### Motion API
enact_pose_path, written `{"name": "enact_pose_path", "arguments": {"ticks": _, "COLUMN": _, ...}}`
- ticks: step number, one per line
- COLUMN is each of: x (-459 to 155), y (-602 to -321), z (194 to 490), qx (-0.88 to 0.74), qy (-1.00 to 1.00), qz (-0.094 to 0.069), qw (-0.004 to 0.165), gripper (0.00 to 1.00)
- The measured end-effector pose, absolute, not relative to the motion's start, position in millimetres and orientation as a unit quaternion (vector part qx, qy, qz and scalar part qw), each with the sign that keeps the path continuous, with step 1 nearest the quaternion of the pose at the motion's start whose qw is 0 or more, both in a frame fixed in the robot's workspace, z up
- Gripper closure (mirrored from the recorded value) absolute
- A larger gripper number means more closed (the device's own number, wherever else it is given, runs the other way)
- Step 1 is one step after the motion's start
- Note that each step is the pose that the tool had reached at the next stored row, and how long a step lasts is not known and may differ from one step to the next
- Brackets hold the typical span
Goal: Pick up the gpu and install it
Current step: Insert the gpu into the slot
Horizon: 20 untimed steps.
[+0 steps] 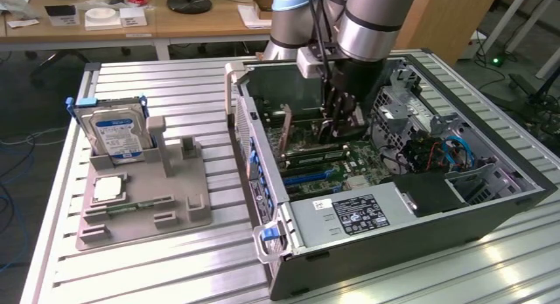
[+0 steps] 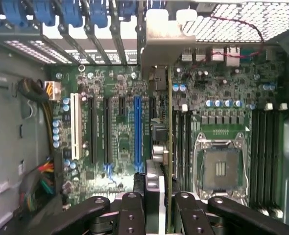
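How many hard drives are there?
1. The hard drive stands upright in the grey holder at the exterior view's left, outside the computer case. More may be hidden inside the case.

You've a green board [image 2: 120, 122] with one blue slot [image 2: 138, 132] and one white slot [image 2: 75, 127], card [image 2: 163, 46] with silver bracket, drive [image 1: 114, 130] label — blue and white.

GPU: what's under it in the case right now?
The gpu, held edge-on by the gripper, is over the motherboard, beside the blue slot. Whatever lies directly beneath its edge is covered.
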State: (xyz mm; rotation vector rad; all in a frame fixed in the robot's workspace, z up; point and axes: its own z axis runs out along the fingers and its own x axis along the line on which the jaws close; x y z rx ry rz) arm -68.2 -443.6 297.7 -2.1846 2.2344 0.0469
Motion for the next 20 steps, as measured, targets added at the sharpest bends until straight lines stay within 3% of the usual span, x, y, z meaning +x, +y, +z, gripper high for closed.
{"name": "enact_pose_path", "arguments": {"ticks": 20, "x": -79.8, "y": -452.1, "z": 274.4, "qx": -0.699, "qy": 0.715, "qz": 0.015, "qw": 0.008, "gripper": 0.72}}
